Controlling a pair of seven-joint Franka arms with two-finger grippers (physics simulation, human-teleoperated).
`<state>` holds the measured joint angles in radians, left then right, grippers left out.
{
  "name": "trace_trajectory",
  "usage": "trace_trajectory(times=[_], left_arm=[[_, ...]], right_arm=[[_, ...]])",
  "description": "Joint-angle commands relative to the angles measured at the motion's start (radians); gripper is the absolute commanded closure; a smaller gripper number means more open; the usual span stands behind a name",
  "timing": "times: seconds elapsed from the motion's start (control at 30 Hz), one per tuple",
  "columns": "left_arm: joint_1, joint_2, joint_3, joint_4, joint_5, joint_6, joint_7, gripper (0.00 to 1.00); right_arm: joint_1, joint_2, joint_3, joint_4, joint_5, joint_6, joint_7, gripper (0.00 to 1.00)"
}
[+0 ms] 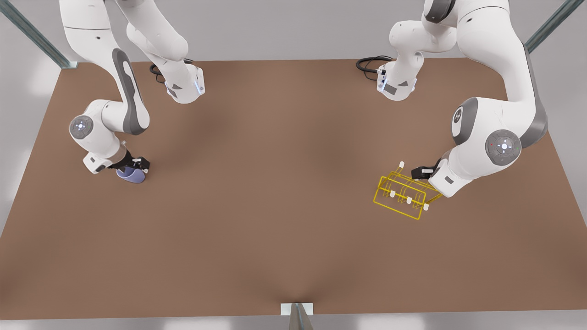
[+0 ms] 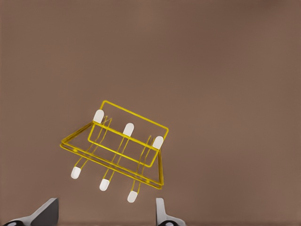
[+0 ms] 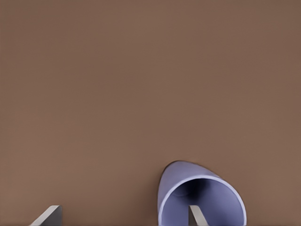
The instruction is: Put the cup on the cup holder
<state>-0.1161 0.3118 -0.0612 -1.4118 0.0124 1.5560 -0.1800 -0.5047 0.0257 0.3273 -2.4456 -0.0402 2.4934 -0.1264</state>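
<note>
Right pincer (image 1: 137,166) over cup (image 1: 131,175) | left pincer (image 1: 419,173) over cup holder (image 1: 403,195) | brown table (image 1: 275,183)

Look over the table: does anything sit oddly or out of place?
No. The cup stands upright by the right gripper, mouth open upward. The cup holder stands upright beside the left gripper, prongs slanting.

Brown matte table (image 1: 284,183) fills the frame; pale grey wall behind, metal struts (image 1: 36,39) in upper corners, soft even light.
</note>
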Motion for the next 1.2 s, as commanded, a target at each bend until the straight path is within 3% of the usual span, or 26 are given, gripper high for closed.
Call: trace_trajectory(times=[0.0, 0.5, 0.83, 0.87, 0.9, 0.93, 1.17], left_arm=[[0.001, -0.002, 0.000, 0.000, 0.000, -0.001, -0.004, 0.00], [0.015, 0.036, 0.011, -0.001, 0.004, 0.003, 0.007, 0.00], [0.024, -0.033, 0.006, 0.000, 0.001, -0.057, -0.004, 0.00], [0.024, -0.033, 0.006, 0.000, 0.001, -0.059, -0.004, 0.00], [0.024, -0.030, 0.006, 0.000, 0.001, -0.057, -0.003, 0.00], [0.026, -0.026, 0.006, 0.000, 0.003, -0.051, -0.003, 0.00], [0.029, 0.043, 0.008, 0.062, -0.006, -0.053, 0.011, 0.00]], right_arm=[[-0.034, 0.011, 0.002, 0.000, 0.000, 0.033, -0.052, 0.00], [-0.063, 0.071, 0.006, -0.038, -0.006, 0.117, -0.061, 0.00], [-0.078, 0.140, 0.007, -0.049, -0.046, 0.156, -0.065, 0.00], [-0.078, 0.143, 0.007, -0.052, -0.046, 0.170, -0.065, 0.28], [-0.084, 0.143, 0.007, -0.055, -0.047, 0.171, -0.065, 0.72], [-0.086, 0.146, 0.007, -0.056, -0.050, 0.177, -0.065, 0.79], [-0.090, 0.138, 0.015, -0.053, -0.072, 0.163, -0.065, 0.79]])
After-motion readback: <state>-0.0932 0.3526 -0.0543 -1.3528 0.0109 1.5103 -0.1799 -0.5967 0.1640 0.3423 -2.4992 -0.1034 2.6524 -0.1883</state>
